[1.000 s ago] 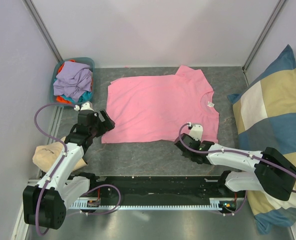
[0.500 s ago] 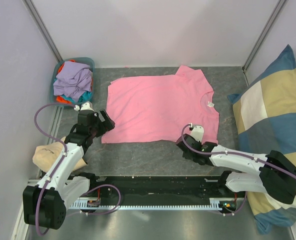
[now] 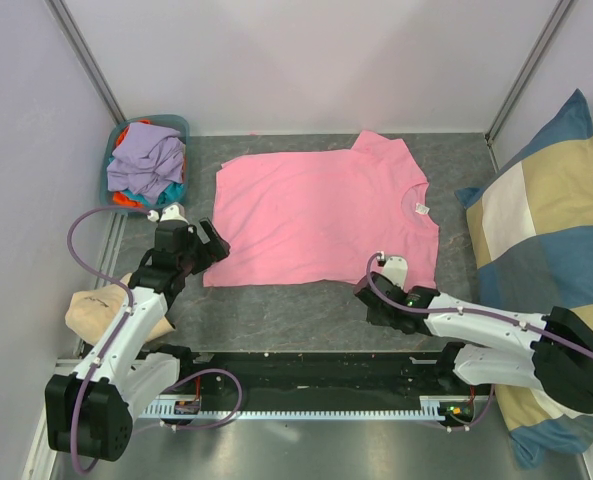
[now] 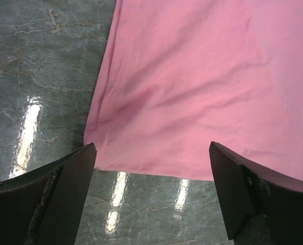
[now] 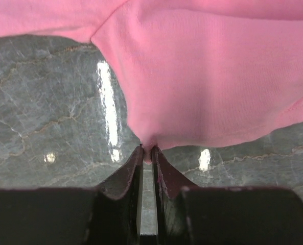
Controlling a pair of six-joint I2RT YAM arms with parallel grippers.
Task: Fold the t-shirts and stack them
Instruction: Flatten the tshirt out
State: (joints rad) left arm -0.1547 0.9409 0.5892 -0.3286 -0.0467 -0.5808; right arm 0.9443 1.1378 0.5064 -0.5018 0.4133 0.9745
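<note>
- The pink t-shirt (image 3: 316, 215) lay spread flat on the grey marbled desk (image 3: 276, 315), neck label toward the checked cushion (image 3: 546, 240) and bottom hem toward the left.
- More tees, with a lavender tee (image 3: 148, 160) on top and teal and orange ones beneath it, sat heaped in the basket (image 3: 109, 170) at the far left corner, not yet handled.
- The right fingers (image 5: 133, 171) were closed on a small nip of pink cloth at the near sleeve's edge. The bite looked shallow, at the tips only.
- The left fingers (image 4: 72, 173) were spread wide and held nothing. They hung well above the shirt's near hem corner, not touching it.
- Judged step: taking hold of the near edge at both ends, ready for the first lengthwise fold.
- To do it well:
  - Lower the left fingers straight onto the hem corner and take a deeper bite than the right has.
  - Lift both ends together and level, so that the edge stays taut.
  - Carry the edge away from the arms and lay it parallel to the far side.
- Risk: the thin pinch on the sleeve could slip on lifting, so regrip if the cloth creeps.
</note>
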